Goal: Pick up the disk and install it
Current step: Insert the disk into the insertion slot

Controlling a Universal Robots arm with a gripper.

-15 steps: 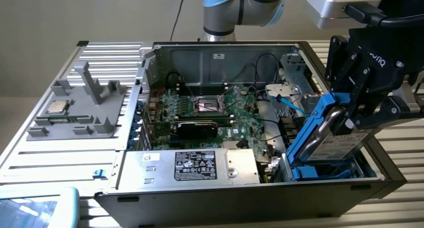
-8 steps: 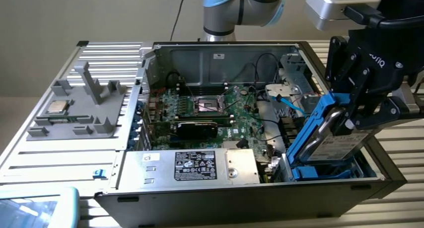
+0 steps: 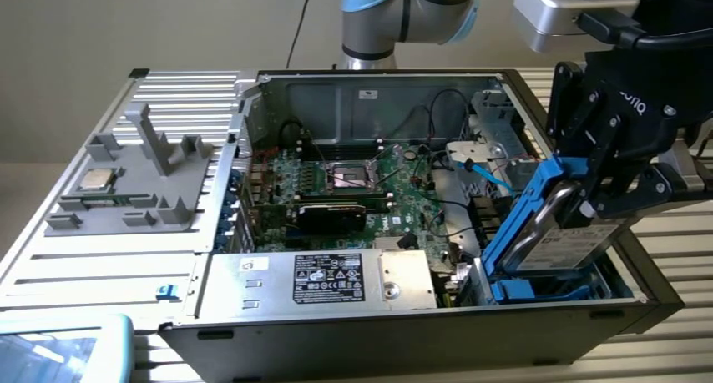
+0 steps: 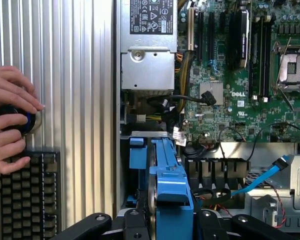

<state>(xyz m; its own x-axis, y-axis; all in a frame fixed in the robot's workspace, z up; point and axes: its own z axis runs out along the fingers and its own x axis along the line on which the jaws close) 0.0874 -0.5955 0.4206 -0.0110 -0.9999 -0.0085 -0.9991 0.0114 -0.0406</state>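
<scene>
- Blue plastic is being seen clipped around the disk [image 3: 577,243], a silver-grey drive with a white printed label.
- The disk is being held tilted over the corner of the open computer case [image 3: 334,341] at the exterior view's right.
- The disk is being pinched between the jaws of the black gripper [image 3: 602,191], which are being pressed against its two flat faces.
- The lower end of the blue frame [image 3: 533,212] is being held down in the blue drive bay [image 3: 546,287]; whether the two are touching cannot be told.
- In the wrist view, the blue frame [image 4: 166,185] is being shown edge-on, running out from the gripper [image 4: 167,222] toward the inside of the case.
- A silver power supply [image 3: 329,279] with a black label is being seen lying just beside the bay, toward the exterior view's left, with the green motherboard [image 3: 368,191] beyond it.
- A light blue cable [image 3: 487,173] is being seen hanging inside the case, near the upper end of the frame.
- A grey fixture [image 3: 139,178] is being carried on the ribbed metal counter [image 3: 112,258] at the exterior view's left, well apart from the disk, and a small square silver chip [image 3: 95,180] is being held on it.
- In the wrist view, a black round knob [image 4: 10,120] on the counter is being gripped by a person's hands [image 4: 10,90], just beside a black keyboard [image 4: 25,195].
</scene>
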